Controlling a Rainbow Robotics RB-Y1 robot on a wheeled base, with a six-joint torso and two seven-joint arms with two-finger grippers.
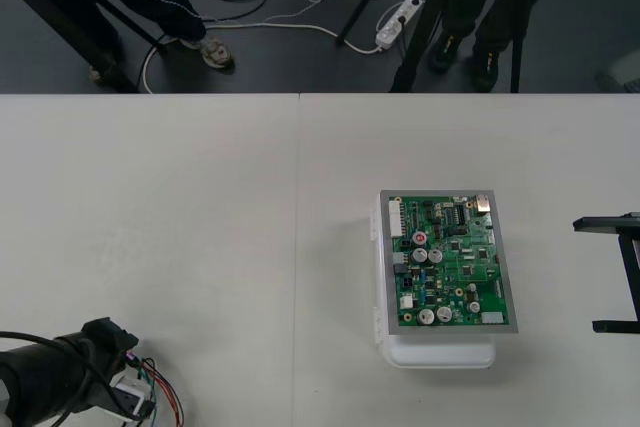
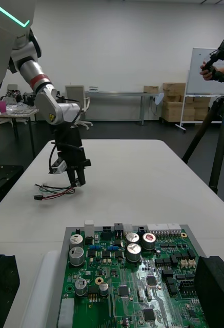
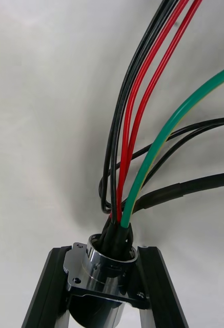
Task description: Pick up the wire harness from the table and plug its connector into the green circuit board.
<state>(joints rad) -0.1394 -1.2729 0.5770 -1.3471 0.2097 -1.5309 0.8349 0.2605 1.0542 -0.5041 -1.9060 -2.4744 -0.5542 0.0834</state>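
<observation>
The wire harness [image 1: 165,397] was at the near left corner of the surface [image 1: 200,227], held by the left gripper [image 1: 135,397] and well apart from the green circuit board [image 1: 450,265]. Between that corner and the board we saw a wide bare stretch, open all the way back to the far edge. The board sat right of the surface's middle, about midway between the near edge and the far one. The right gripper [image 1: 612,275] stood at the right edge, beside the board's right side with a strip of bare surface between them.

The left wrist view gave us the grip itself. The left gripper's two black fingers [image 3: 47,287] were clenched on the harness's round metal socket [image 3: 104,266], at its flange. The red, black and green wires [image 3: 142,118] rose out of the socket.

From the right wrist view we saw the left gripper across the surface, pointing down. The wires looped out below it, and the small black plug [image 2: 38,197] sat at their free end, clear of the board and low by the surface (we could not tell whether it touched). In the same view the right gripper's own fingers [image 2: 1,287] stood far apart, released, with the board's nearest part lying beyond them.

The board lay on a white base [image 1: 440,355]. The base's rim showed past the board on the side toward the near edge and along its left side (the board covered the rest).
</observation>
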